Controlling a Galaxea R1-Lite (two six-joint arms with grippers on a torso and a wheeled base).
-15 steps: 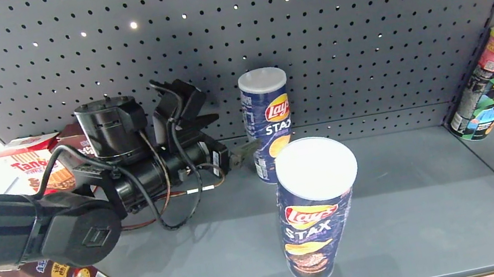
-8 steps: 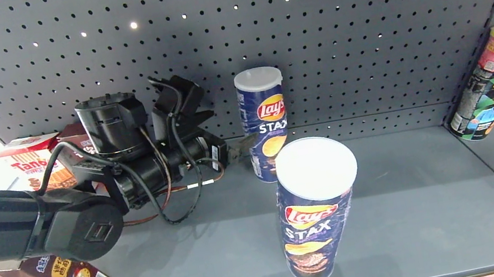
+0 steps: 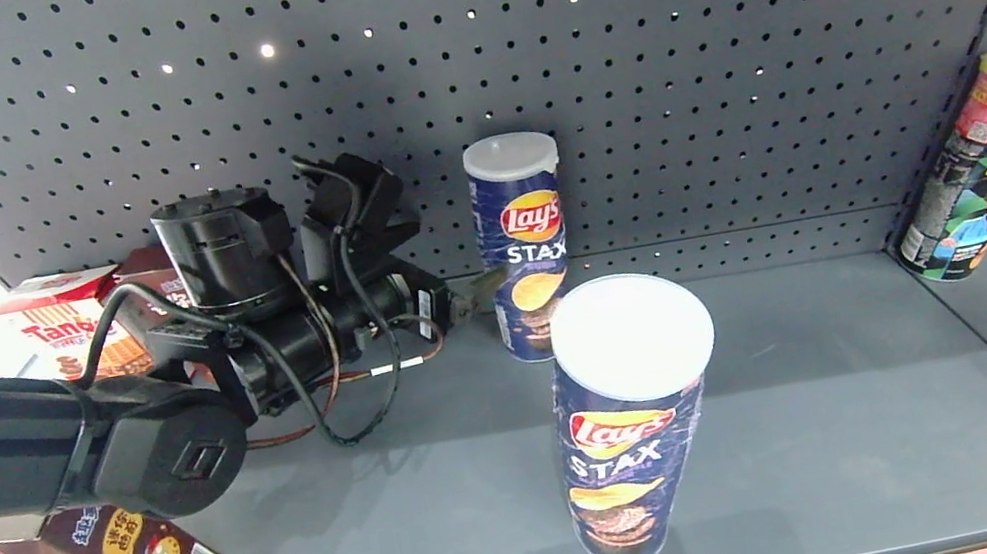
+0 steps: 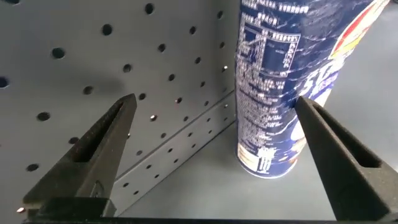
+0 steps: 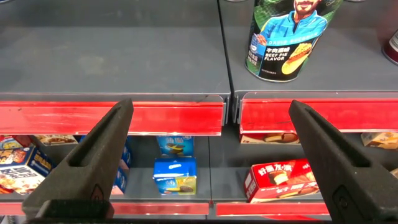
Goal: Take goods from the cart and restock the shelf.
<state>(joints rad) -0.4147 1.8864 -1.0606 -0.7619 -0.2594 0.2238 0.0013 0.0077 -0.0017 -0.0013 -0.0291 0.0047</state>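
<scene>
Soft overhead light washes the grey shelf (image 3: 834, 420); bright spots gleam through holes in the pegboard (image 3: 618, 62), and white glare burns the left edge.

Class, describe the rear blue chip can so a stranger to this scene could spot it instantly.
Start at the grey pegboard wall behind the shelf. Standing upright close to it, near the middle, is the rear blue can. Unlike its twin, the front can near the shelf edge, it stands beside the left claw.
</scene>
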